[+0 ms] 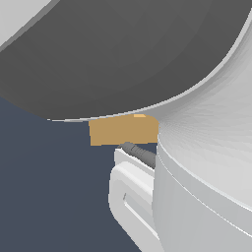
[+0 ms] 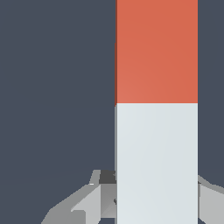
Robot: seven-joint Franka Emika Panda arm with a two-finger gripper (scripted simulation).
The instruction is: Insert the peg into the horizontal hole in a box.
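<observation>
You have one peg (image 2: 156, 109) in the wrist view, a single square bar made of two halves: one orange-red, one pale grey-white. It runs between the jaws, the white half at the jaw end and the red half reaching out beyond them. You have one gripper (image 2: 153, 199), and two fingers (image 2: 94, 197) show, one on either side of the peg. In the exterior view you can count one box (image 1: 123, 130), a single tan block, mostly covered by the arm's links. You cannot count a hole in either view. One arm (image 1: 206, 162) fills much of the exterior view.
</observation>
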